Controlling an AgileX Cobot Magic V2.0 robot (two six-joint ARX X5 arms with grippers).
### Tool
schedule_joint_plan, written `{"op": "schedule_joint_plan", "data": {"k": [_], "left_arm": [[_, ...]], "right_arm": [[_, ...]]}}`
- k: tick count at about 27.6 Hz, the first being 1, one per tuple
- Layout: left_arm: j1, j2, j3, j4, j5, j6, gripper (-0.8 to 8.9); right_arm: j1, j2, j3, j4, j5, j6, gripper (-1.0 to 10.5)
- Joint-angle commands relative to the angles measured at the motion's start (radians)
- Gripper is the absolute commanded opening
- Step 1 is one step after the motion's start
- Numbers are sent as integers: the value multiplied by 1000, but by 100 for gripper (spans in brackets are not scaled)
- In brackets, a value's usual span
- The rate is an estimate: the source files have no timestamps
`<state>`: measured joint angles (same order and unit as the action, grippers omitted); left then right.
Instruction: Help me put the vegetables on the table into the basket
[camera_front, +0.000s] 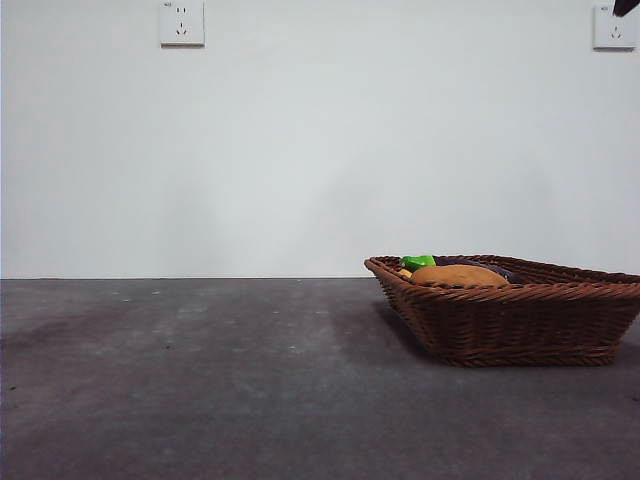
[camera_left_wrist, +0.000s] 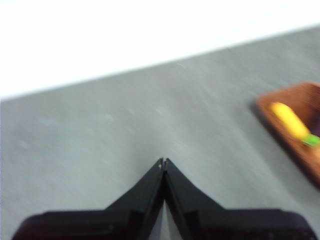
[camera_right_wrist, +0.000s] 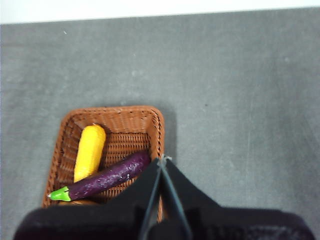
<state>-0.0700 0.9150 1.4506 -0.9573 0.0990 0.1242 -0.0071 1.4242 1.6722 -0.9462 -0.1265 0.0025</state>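
On the near stretch of the wide dark grey felt-like table (camera_front: 200, 380), front view: no vegetable showing, just bare mottled surface. Further back on one side sits the shallow dark brown woven wicker basket (camera_front: 520, 320) with flared sides. Over its rim show the top of the rounded tan-brown potato (camera_front: 458, 276), the eggplant's green cap (camera_front: 417, 262) and a dark purple strip behind it. Right wrist view looks down at a slant: right gripper (camera_right_wrist: 162, 159) has its black jaws pressed together, nothing held, tips above the basket's rim on the side nearest the eggplant's blunt end. Slim dark purple eggplant (camera_right_wrist: 107, 177) lies diagonal across the basket floor, long axis slanted, green cap pointing to a corner away from the jaws. Smaller yellow-orange vegetable (camera_right_wrist: 90, 152) lies just beside it, long axis roughly along the basket's length, the two close at the cap end; can't tell whether they touch. Potato barely visible there, a sliver at the basket's near edge. Left gripper (camera_left_wrist: 163, 161) also closed and empty, over bare table, basket well off to one side, picture blurred. Right arm is the nearer to the basket. Judgement: all three are in the basket, task looks done; the only move left would be parking both arms.
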Motion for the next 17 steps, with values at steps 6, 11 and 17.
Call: {"op": "schedule_joint_plan", "data": {"k": [6,11,17], "left_arm": [[72,-485,-980,810,48,-34,-4],[102,-751,-1325,888,31,-210,-4],[118,-864,-1443,825,14,-192,-4]], "right_arm": [[0,18,-5,7,4,-6,1],[0,18,-5,7,4,-6,1],[0,18,-5,7,4,-6,1]]}}
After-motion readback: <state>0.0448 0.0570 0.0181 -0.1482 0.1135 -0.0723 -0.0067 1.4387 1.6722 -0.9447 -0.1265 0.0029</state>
